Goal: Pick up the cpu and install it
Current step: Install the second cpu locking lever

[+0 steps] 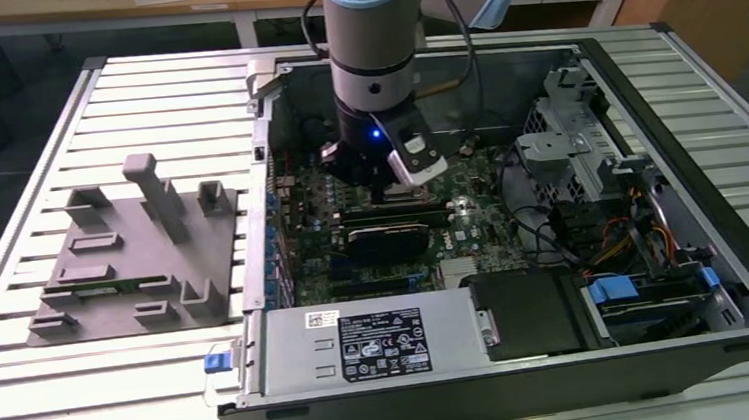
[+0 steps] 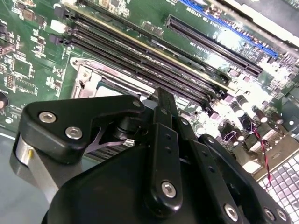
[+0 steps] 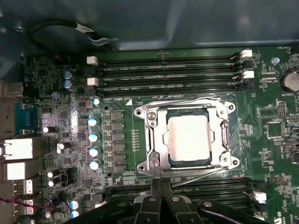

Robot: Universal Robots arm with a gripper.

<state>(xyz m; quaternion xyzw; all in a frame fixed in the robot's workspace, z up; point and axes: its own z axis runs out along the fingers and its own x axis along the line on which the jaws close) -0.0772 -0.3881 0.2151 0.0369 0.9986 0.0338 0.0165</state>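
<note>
In the first wrist view the cpu, a silvery-white square, lies flat in the motherboard socket with the metal socket frame closed around it. My gripper stands just beside the socket's edge, over a thin metal lever that runs along that side. Its two black fingers are pressed together with nothing between them. In the second wrist view the gripper is shut, low over the board, with a corner of the socket frame just past it. In the exterior view the gripper is down inside the open computer case.
Rows of long black memory slots flank the socket on both sides. Upright capacitors stand beside it. The case walls, a drive cage and cables surround the board. A grey fixture sits on the slatted table at the exterior view's left.
</note>
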